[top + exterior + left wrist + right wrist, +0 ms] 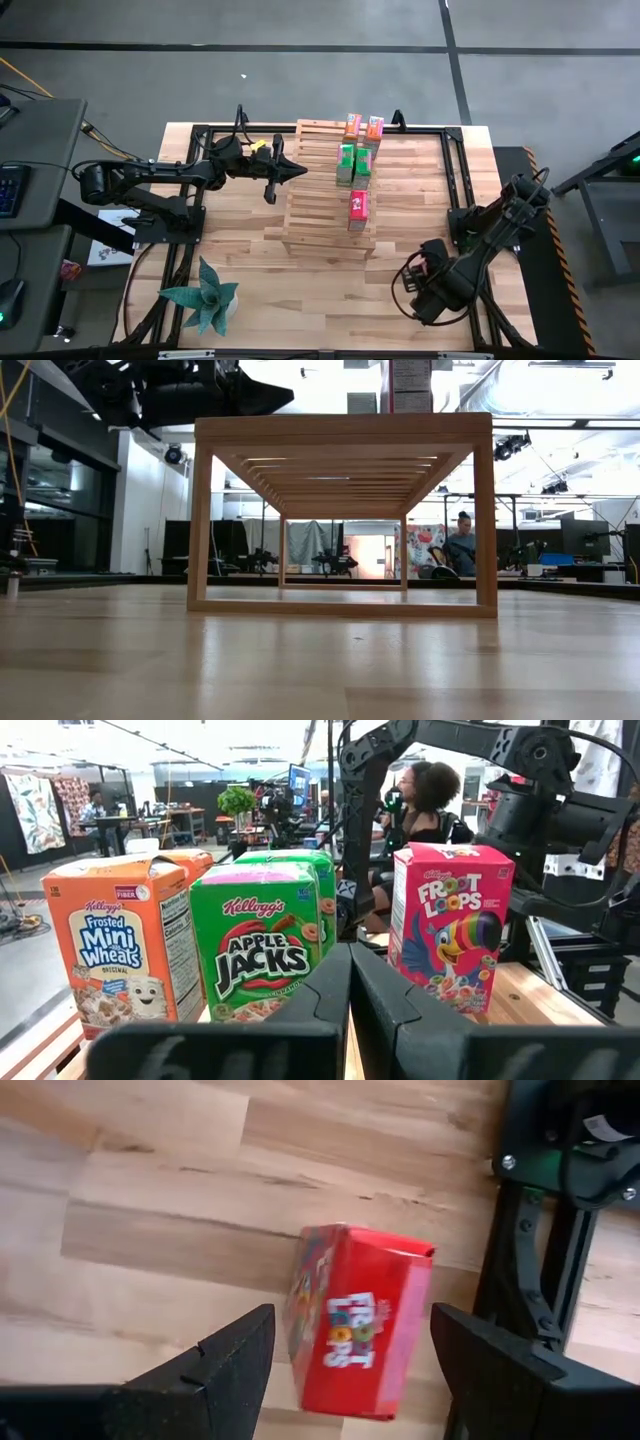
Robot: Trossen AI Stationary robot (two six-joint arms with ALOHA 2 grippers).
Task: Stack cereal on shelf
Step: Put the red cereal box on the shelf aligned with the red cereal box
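Two orange boxes (352, 124), two green boxes (346, 164), two red boxes (358, 209), one shelf (310, 200).

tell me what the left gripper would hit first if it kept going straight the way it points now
Probably the green Apple Jacks box. The left gripper, fingers shut, aims at the gap between it and the red Froot Loops box on the shelf, so depth leaves this uncertain.

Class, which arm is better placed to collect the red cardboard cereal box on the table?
Right: the right gripper, open, brackets that red cardboard box; the left gripper, shut, faces the slatted wooden shelf.
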